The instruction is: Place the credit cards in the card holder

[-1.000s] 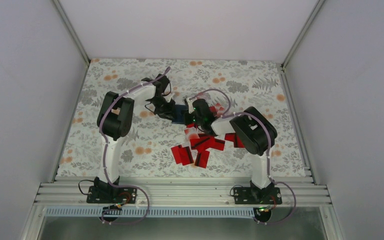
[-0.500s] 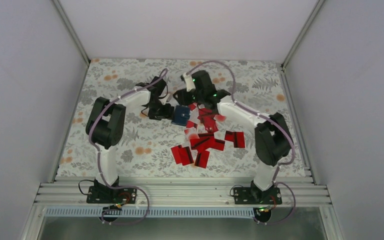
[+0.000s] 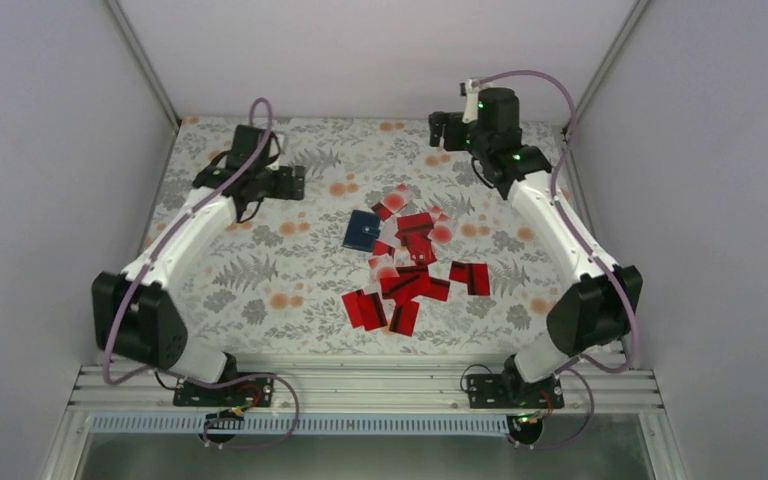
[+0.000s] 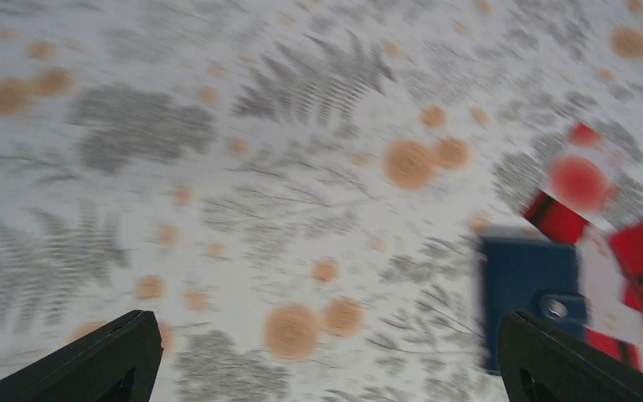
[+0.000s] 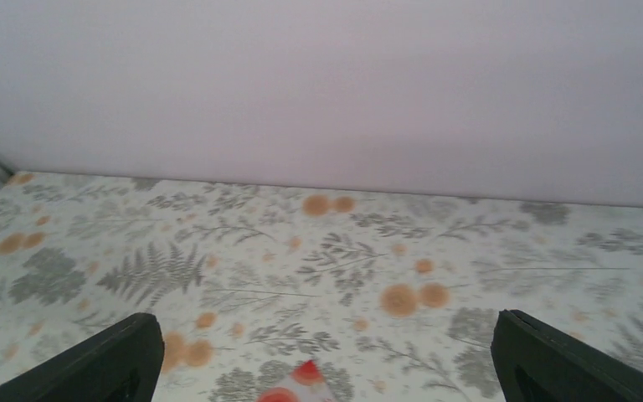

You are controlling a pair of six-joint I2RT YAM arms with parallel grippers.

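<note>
Red credit cards [image 3: 407, 284], navy card holder [image 3: 362, 230] — fern-print table [image 3: 260, 268].

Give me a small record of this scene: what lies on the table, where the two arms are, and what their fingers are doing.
Surface: table with a floral print
Credit cards: red, in a loose overlapping heap mid-table, outside the holder
Card holder: navy, lying flat at the heap's far-left edge
Left fingers: open, empty, over the far left of the table, apart from the holder
Right fingers: open, empty, near the far right corner, facing the back wall

Floral table [image 3: 260, 270] bears red credit cards [image 3: 410, 285] beside card holder [image 3: 361, 230].
</note>
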